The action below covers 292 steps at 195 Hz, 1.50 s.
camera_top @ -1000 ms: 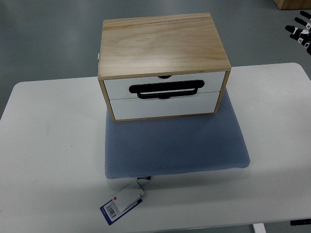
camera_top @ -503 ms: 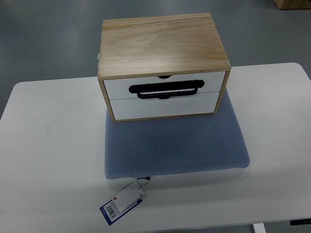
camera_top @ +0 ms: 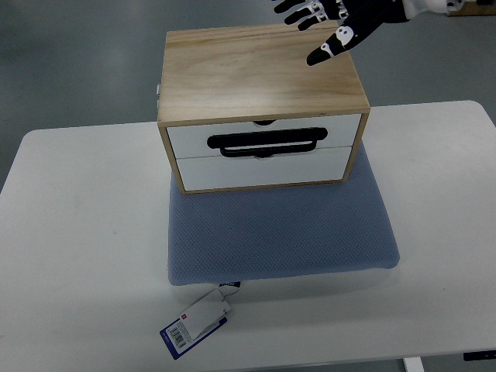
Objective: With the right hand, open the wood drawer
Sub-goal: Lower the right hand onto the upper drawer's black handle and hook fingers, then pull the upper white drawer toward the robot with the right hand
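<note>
A light wood drawer box (camera_top: 260, 74) stands on a blue cushion (camera_top: 279, 229) at the middle of the white table (camera_top: 77, 232). Its front shows two white drawers, both closed, with a black handle (camera_top: 265, 142) across the seam between them. My right hand (camera_top: 329, 22), black with white joints, comes in from the upper right and hovers over the box's far right top corner. Its fingers are spread and hold nothing. It is well above and behind the handle. The left arm is out of sight.
A tag with a barcode (camera_top: 194, 322) hangs off the cushion's front edge onto the table. Grey floor lies beyond the table's far edge. A brown box corner (camera_top: 457, 6) shows at the top right.
The right hand, at the far right edge a second ago and gone half a second ago, has swung in over the box's far right top corner. The box sits as before.
</note>
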Tool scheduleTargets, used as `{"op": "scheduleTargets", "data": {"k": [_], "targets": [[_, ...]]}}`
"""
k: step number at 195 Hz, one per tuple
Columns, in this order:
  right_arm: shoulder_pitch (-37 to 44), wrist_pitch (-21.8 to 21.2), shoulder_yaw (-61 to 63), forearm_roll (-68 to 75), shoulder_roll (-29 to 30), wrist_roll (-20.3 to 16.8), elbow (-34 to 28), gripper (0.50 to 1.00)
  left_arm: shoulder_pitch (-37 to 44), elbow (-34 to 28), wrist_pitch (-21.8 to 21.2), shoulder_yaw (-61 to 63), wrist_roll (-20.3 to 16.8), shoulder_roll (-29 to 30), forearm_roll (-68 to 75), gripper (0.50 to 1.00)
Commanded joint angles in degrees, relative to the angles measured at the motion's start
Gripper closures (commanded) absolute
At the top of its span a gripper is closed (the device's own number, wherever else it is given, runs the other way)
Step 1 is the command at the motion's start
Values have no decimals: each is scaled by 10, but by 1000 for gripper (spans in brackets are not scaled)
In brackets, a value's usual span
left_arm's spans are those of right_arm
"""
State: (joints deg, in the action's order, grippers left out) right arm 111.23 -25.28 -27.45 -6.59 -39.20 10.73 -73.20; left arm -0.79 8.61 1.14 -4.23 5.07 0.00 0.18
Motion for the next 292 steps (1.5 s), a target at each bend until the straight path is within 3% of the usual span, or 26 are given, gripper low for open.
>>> {"op": "scheduleTargets", "data": {"k": [1, 53, 137, 164, 171, 200, 292], "targets": [[29, 2, -40, 0, 46, -1, 0, 574, 0, 0, 0, 0, 0, 0, 0, 500], [63, 0, -98, 3, 129, -23, -4, 574, 0, 0, 0, 0, 0, 0, 0, 500], [68, -23, -126, 4, 167, -46, -34, 574, 0, 0, 0, 0, 0, 0, 0, 500], [60, -4, -135, 4, 185, -54, -34, 574, 1, 0, 0, 0, 0, 0, 0, 500], [56, 21, -141, 4, 199, -62, -34, 574, 0, 0, 0, 0, 0, 0, 0, 500], [42, 52, -143, 4, 211, -69, -34, 576, 0, 0, 0, 0, 0, 0, 0, 500], [26, 96, -160, 5, 213, -83, -34, 579, 0, 0, 0, 0, -1, 0, 0, 500]]}}
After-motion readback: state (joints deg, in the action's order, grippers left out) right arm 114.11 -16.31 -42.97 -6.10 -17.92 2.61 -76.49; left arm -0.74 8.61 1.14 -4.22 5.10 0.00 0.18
